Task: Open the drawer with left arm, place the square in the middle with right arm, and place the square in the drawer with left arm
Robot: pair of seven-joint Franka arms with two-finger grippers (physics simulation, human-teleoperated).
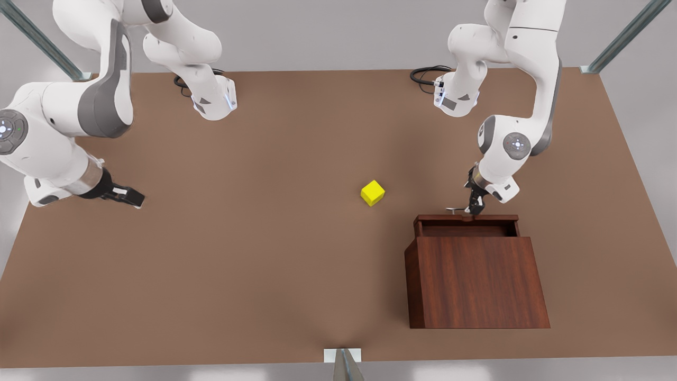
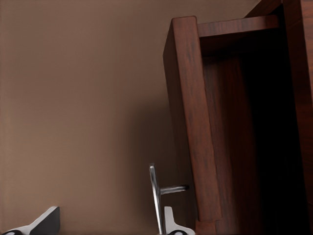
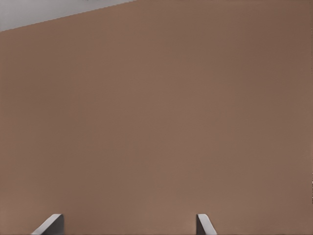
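The yellow square (image 1: 373,192) lies on the brown tabletop near the middle, to the front view's left of the wooden box (image 1: 476,280). The drawer (image 1: 465,226) stands pulled partly out of the box, its dark inside showing (image 2: 254,127). My left gripper (image 1: 474,206) hangs at the drawer's silver handle (image 2: 155,196); its fingers are open, and the bar sits between them close to one fingertip (image 2: 170,223). My right gripper (image 1: 132,198) waits open low over the table at the front view's far left, its fingers (image 3: 51,223) spread over bare tabletop.
Both arm bases (image 1: 214,100) stand at the table's far edge with cables beside them. Metal frame posts (image 1: 344,362) mark the table's edges. Bare brown tabletop (image 1: 254,238) stretches between the right gripper and the square.
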